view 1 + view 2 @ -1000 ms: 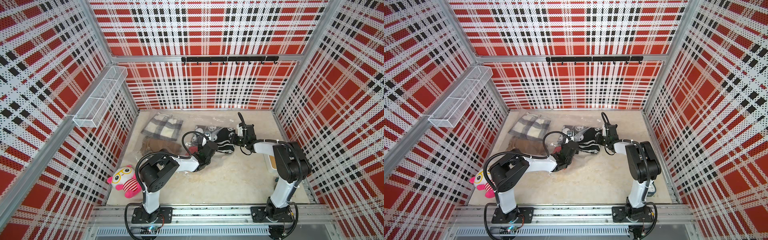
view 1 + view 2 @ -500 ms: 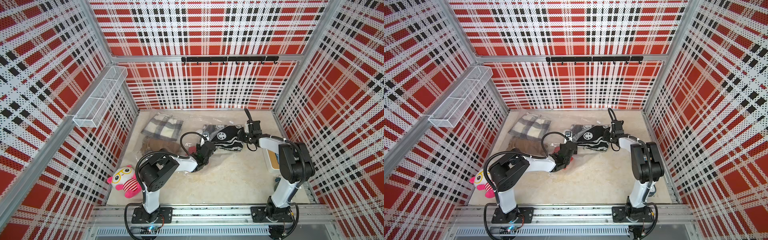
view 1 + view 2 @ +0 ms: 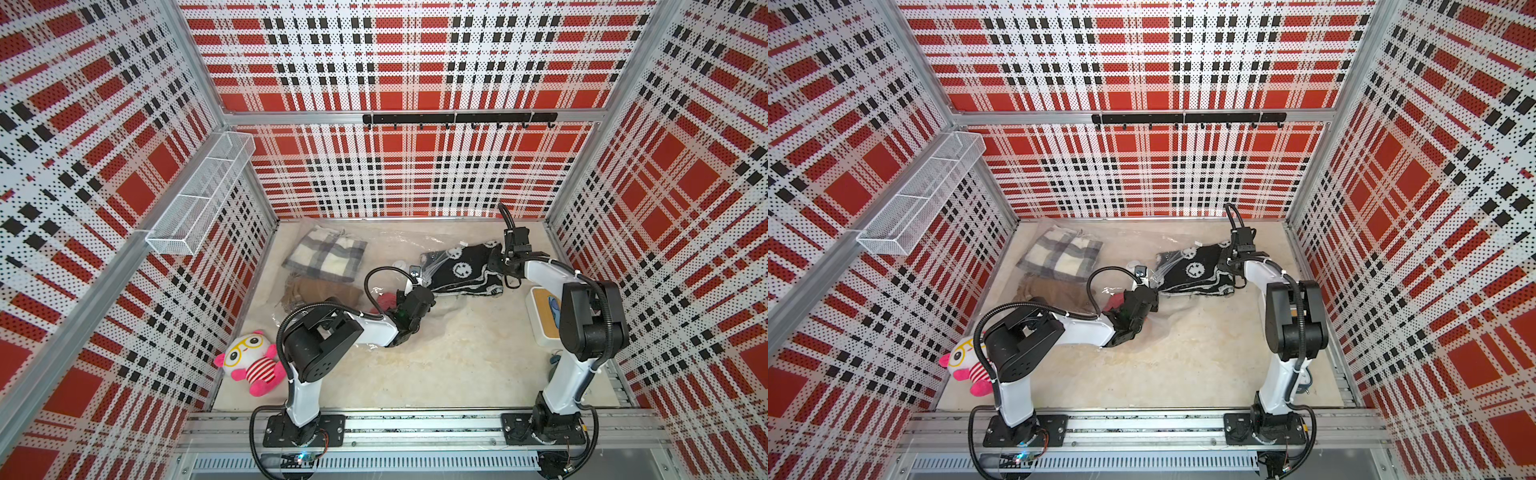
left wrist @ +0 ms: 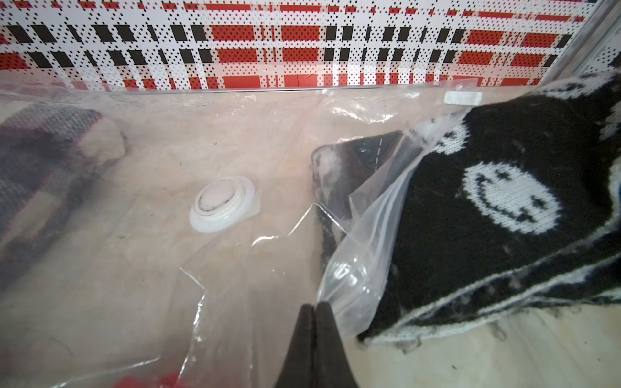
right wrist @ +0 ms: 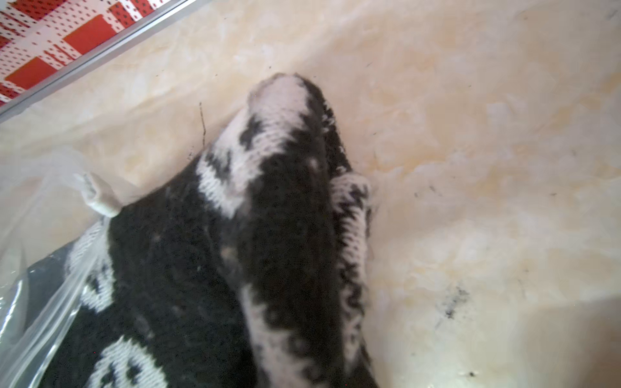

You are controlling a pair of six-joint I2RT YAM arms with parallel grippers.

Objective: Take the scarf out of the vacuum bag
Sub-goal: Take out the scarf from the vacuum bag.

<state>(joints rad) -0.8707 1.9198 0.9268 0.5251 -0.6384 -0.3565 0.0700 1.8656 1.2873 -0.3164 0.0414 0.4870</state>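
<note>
The left tool (image 4: pixel 314 317) pinches the crinkly clear vacuum bag (image 4: pixel 235 268), just beside the fuzzy knit scarf (image 4: pixel 487 218) clamped by the right tool (image 3: pixel 498 262).

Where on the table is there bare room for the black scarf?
The bare patch of table lies front middle, between left arm and right arm, in front of the black scarf. Crowded: the vacuum bag covers the back left, the plush toy sits front left, a white pad lies beside the right arm.
</note>
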